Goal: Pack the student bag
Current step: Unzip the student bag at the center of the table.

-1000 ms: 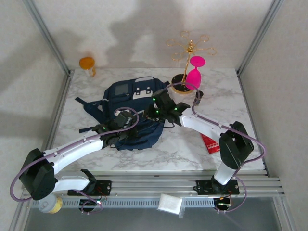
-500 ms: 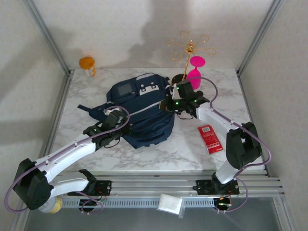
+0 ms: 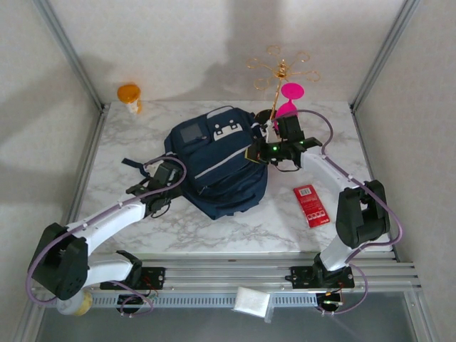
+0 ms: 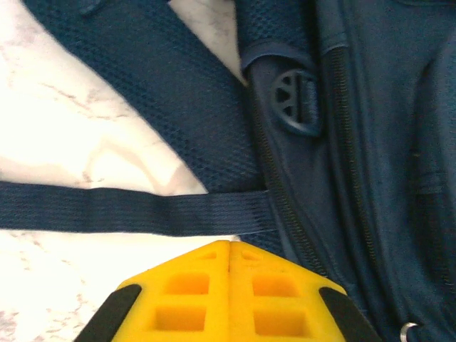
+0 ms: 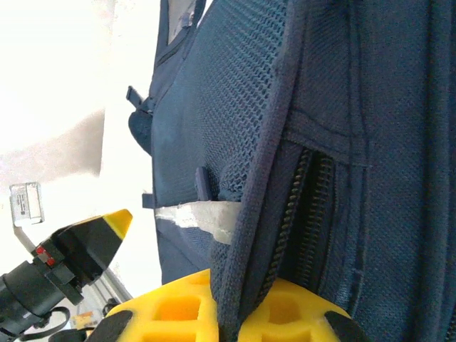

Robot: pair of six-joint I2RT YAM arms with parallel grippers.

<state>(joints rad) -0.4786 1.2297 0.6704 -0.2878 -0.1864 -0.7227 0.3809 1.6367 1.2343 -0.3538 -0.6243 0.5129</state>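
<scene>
Plainly, the student bag (image 3: 221, 167) is laid on the veined marble table (image 3: 335, 128) between the 2 grippers. Its navy fabric is smooth on the panels and open-weave mesh on the padded parts.

The right gripper (image 3: 256, 152) is closed on the bag. A rolled, bound edge of the mesh is pinched between the 2 blocky yellow fingers (image 5: 171, 310), whose faces are moulded with square recesses. Just beyond those fingers, to the right of the pinched edge, a coarse-toothed zip (image 5: 296, 214) is seen running away along a seam. The right arm is stretched forward and bent inward at the elbow, and its fingers are set against the bag's right side.

The left gripper (image 4: 229, 249) is fully closed, its 2 yellow fingers pressed face to face with nothing seen between them. Just ahead of their tips a flat, ribbed webbing strap (image 4: 142, 211) is stretched crosswise; whether it is touched cannot be told. Further ahead lie a broad mesh shoulder strap (image 4: 192, 107) and, to the right, a rounded plastic buckle (image 4: 296, 100). The left arm is extended long and low over the marble to the bag's left edge.
</scene>
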